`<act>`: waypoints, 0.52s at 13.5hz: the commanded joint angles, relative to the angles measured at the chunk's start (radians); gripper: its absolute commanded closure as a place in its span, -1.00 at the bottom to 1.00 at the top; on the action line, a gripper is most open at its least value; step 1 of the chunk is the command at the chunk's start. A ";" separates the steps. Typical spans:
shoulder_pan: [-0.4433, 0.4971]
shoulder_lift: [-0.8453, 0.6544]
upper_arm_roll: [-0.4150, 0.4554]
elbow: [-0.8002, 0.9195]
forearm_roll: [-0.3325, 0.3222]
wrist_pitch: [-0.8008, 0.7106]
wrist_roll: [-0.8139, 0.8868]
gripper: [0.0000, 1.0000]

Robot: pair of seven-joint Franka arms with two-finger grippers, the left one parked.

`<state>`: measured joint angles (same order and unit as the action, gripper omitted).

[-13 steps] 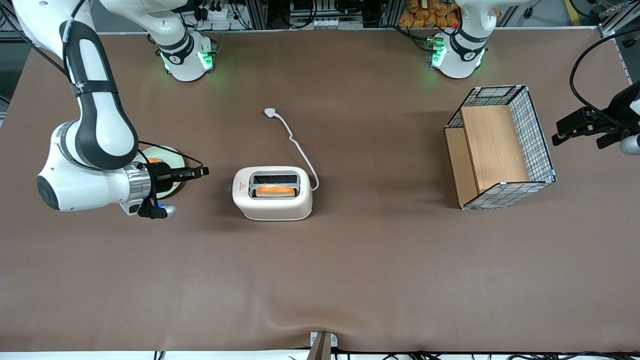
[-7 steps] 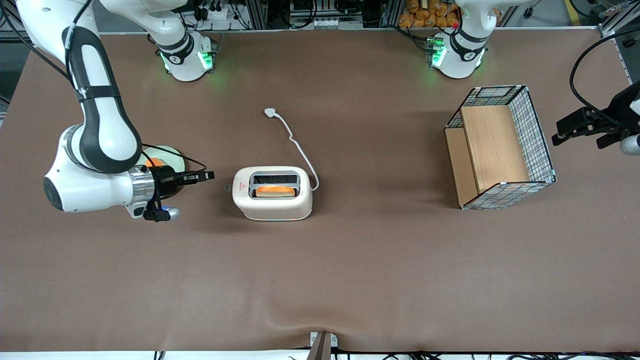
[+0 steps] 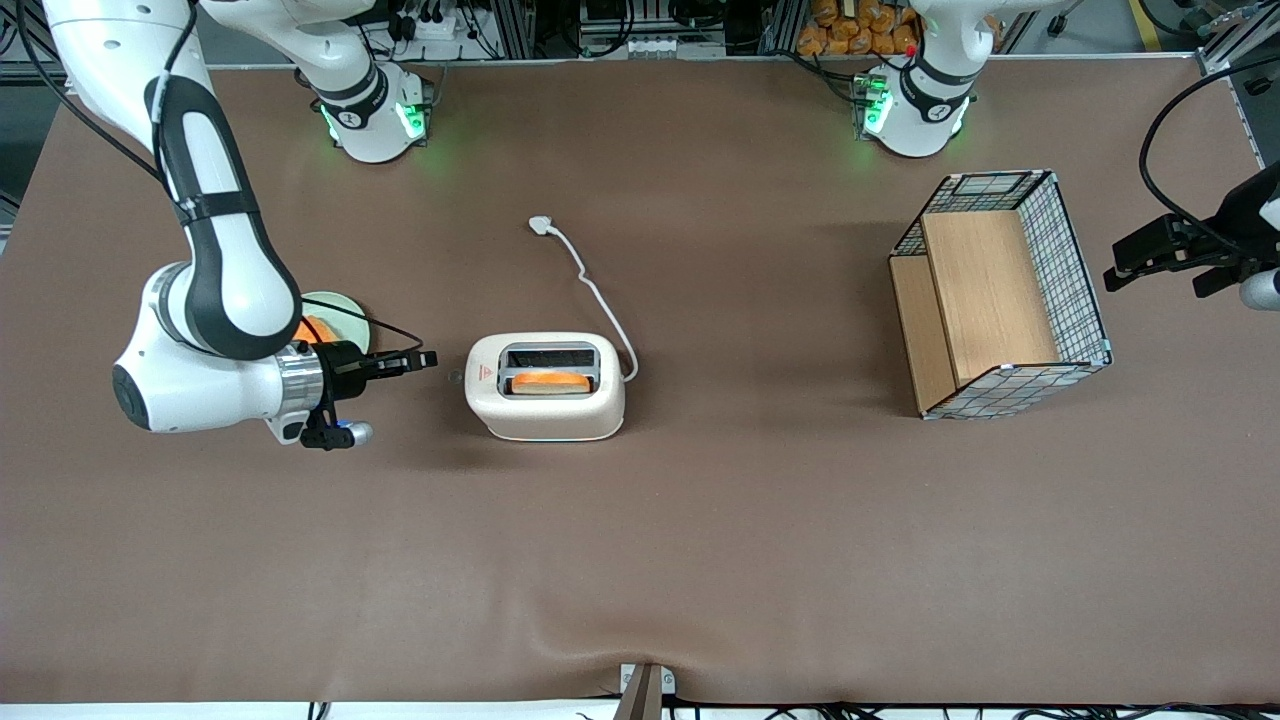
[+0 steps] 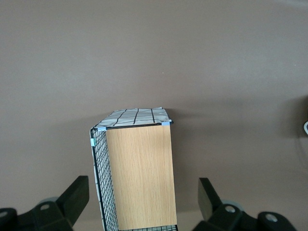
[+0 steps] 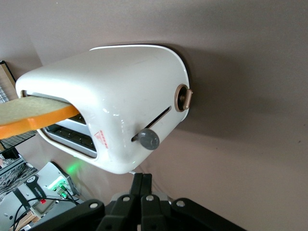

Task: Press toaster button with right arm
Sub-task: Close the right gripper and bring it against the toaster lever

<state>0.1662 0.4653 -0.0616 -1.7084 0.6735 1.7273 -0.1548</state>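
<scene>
The cream-white toaster (image 3: 545,400) stands mid-table with an orange-edged slice (image 3: 548,382) in its slot. In the right wrist view the toaster (image 5: 125,91) fills the frame, and the round grey toaster button (image 5: 149,139) sticks out of a slit on its short end, near the red triangle mark (image 5: 100,138). The right arm (image 3: 215,270) holds its slim black gripper (image 3: 427,358) slanted down, pointing at that short end with a small gap between them. The gripper (image 5: 142,179) is shut, fingers pressed together with nothing held, just short of the button (image 3: 455,378).
A pale green plate (image 3: 340,305) with something orange on it lies partly under the right arm's wrist. The toaster's white cord runs away from the front camera to a plug (image 3: 541,225). A wire basket (image 3: 1075,265) with wooden boards stands toward the parked arm's end.
The right arm has moved toward the toaster and a little nearer the front camera. The shut gripper's tip now lies closer to the toaster's short end.
</scene>
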 commanded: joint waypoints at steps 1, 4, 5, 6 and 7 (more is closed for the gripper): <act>0.013 0.004 -0.006 -0.003 0.038 0.020 -0.022 1.00; 0.016 0.015 -0.006 -0.003 0.063 0.025 -0.023 1.00; 0.016 0.016 -0.006 -0.002 0.063 0.025 -0.031 1.00; 0.016 0.024 -0.006 -0.003 0.064 0.032 -0.051 1.00; 0.015 0.033 -0.006 -0.002 0.064 0.052 -0.063 1.00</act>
<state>0.1763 0.4829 -0.0615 -1.7094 0.7060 1.7548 -0.1786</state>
